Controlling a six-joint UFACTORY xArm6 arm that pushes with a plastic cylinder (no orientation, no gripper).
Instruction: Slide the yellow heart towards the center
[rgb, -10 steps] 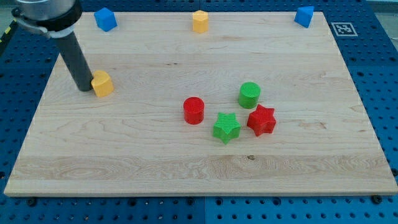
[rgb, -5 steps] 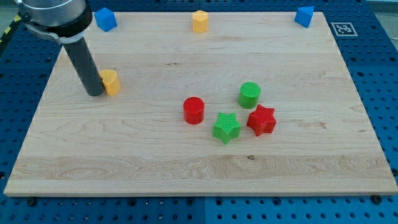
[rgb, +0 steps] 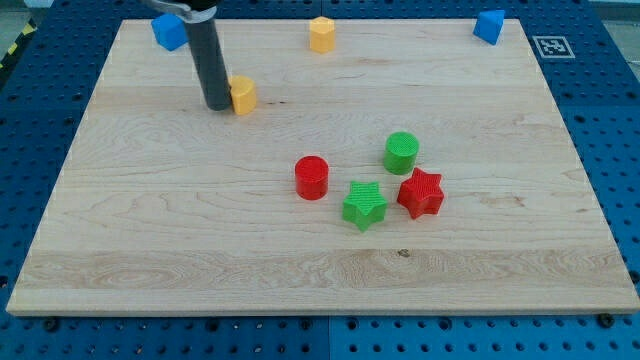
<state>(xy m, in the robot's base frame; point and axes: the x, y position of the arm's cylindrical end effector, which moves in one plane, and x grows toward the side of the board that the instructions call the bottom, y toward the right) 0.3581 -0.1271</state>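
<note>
The yellow heart lies on the wooden board, in the upper left part, left of and above the middle. My tip stands right against the heart's left side, touching it. The dark rod rises from there to the view's top edge.
A yellow block sits at the top middle. A blue cube is at the top left, a blue triangular block at the top right. A red cylinder, green star, red star and green cylinder cluster right of centre.
My tip has pushed the yellow heart to the right and up the view, from near the board's left edge to the upper left part. The other blocks have not moved.
</note>
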